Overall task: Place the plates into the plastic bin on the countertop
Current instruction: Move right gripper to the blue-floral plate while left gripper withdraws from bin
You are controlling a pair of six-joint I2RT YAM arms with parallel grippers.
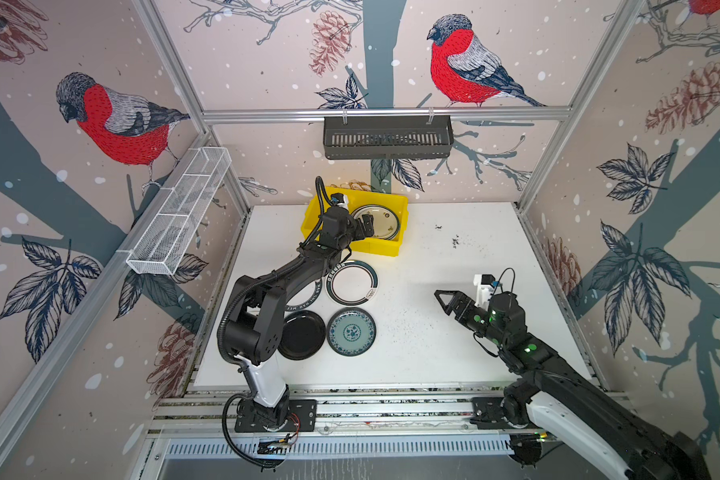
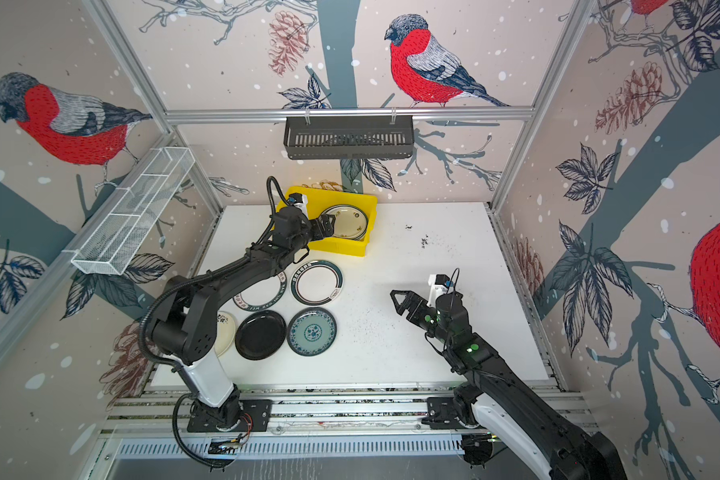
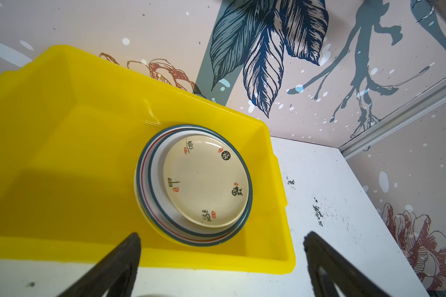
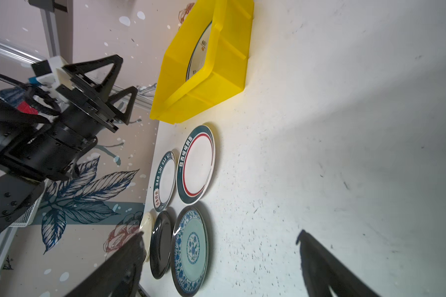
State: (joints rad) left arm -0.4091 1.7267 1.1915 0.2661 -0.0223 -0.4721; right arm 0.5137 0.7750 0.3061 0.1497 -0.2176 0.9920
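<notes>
We are finding the stacked plates [image 1: 381, 222] lying in the plastic bin [image 1: 385, 248], just ahead of our left pincer [image 1: 366, 228], which is hanging over the bin's near wall. The loose plates [image 1: 352, 282] are lying on the countertop [image 1: 433, 353] on our side of it, off to the left of our right pincer [image 1: 442, 301].

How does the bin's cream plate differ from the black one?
The cream plate carries dark and red characters; the black plate is plain. The cream plate rests on a bigger plate in the yellow bin; the black plate lies on the countertop. Both round, face up.
</notes>
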